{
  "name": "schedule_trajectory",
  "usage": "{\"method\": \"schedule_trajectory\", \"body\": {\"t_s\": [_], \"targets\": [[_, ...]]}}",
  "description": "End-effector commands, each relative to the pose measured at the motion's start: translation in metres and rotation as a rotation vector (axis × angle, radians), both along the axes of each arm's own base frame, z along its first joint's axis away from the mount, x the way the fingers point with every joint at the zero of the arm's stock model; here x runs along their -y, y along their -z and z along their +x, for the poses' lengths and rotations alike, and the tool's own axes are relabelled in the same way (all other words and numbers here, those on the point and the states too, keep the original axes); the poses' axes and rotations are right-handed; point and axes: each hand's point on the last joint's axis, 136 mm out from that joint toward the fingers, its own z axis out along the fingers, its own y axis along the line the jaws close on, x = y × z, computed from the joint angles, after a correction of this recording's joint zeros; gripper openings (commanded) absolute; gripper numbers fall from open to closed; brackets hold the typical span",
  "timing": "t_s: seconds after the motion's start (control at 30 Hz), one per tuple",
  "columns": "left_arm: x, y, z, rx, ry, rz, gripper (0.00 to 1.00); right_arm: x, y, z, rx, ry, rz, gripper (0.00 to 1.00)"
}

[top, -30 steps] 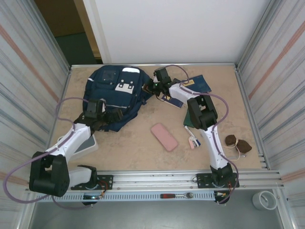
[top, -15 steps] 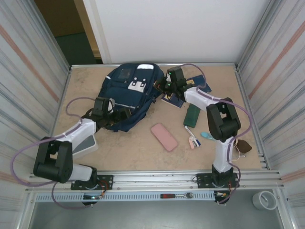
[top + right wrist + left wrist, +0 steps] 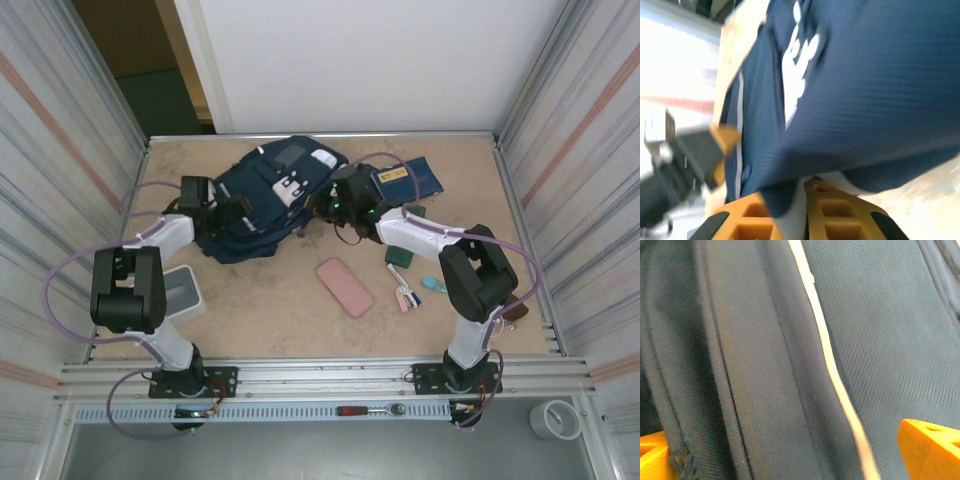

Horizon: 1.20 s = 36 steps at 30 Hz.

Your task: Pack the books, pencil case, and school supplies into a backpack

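at the far left of the top view a white box (image 3: 183, 290) sits on the table (image 3: 260, 320) beside the left arm. the left gripper (image 3: 232, 213) lies against the backpack (image 3: 262, 200) at the bag's 9 o'clock side. in its wrist view the orange fingers (image 3: 929, 446) stand wide apart and grasp nothing, with navy fabric and the thin white stripe (image 3: 827, 347) filling the space between them. the backpack lies at about 11 o'clock on the table, white patches up. the right gripper (image 3: 320, 204) meets the bag at its 3 o'clock edge. that wrist picture is blurred, but its fingers (image 3: 835, 210) look nearly closed on a fold of the fabric. a pink pencil case (image 3: 345, 287) lies near the table's middle, at 5 o'clock from the bag. at 1 o'clock on the table a navy book (image 3: 408, 178) with a yellow label lies flat, just beyond the right arm. the school supplies (image 3: 404, 290), white-and-pink sticks, lie at 3 o'clock from the pencil case, with a light-blue piece (image 3: 434, 285) just beside them.
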Motion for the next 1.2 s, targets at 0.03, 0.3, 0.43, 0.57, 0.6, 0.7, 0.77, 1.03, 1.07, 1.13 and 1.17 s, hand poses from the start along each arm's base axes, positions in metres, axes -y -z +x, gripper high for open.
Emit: {"method": "schedule_trajectory", "body": {"t_s": [0.03,0.3,0.43,0.57,0.6,0.7,0.77,1.03,1.07,1.13,1.17], "targets": [[-0.027,-0.023,0.024,0.052,-0.034,0.015,0.98,-0.021,-0.001,-0.035,0.0,-0.187,-0.071,0.28],[-0.028,-0.067,0.0,0.183,-0.053,0.035,0.98,0.049,0.025,-0.028,-0.05,-0.145,-0.21,0.6],[-0.003,-0.073,-0.034,0.213,-0.002,0.056,0.98,0.073,0.038,0.001,-0.088,-0.048,-0.172,0.71],[0.022,-0.062,-0.079,0.207,0.075,0.109,0.98,0.067,0.054,0.024,-0.13,-0.012,-0.117,0.8],[0.029,-0.058,-0.092,0.201,0.103,0.112,0.98,0.063,0.061,0.029,-0.15,-0.011,-0.109,0.81],[0.056,-0.043,-0.124,0.204,0.221,0.106,0.95,0.048,0.071,0.037,-0.177,-0.023,-0.052,0.79],[0.073,-0.036,-0.142,0.223,0.307,0.11,0.93,0.042,0.073,0.041,-0.195,-0.028,-0.009,0.64],[0.102,-0.013,-0.172,0.393,0.504,0.173,0.73,0.032,0.009,0.038,-0.12,-0.021,0.189,0.05],[0.101,-0.011,-0.172,0.421,0.511,0.193,0.71,0.032,-0.002,0.036,-0.11,-0.022,0.208,0.04],[0.101,-0.016,-0.17,0.488,0.514,0.206,0.65,0.031,-0.017,0.031,-0.092,-0.026,0.228,0.03],[0.105,-0.019,-0.169,0.531,0.533,0.214,0.63,0.03,-0.024,0.028,-0.082,-0.029,0.237,0.03]]}}
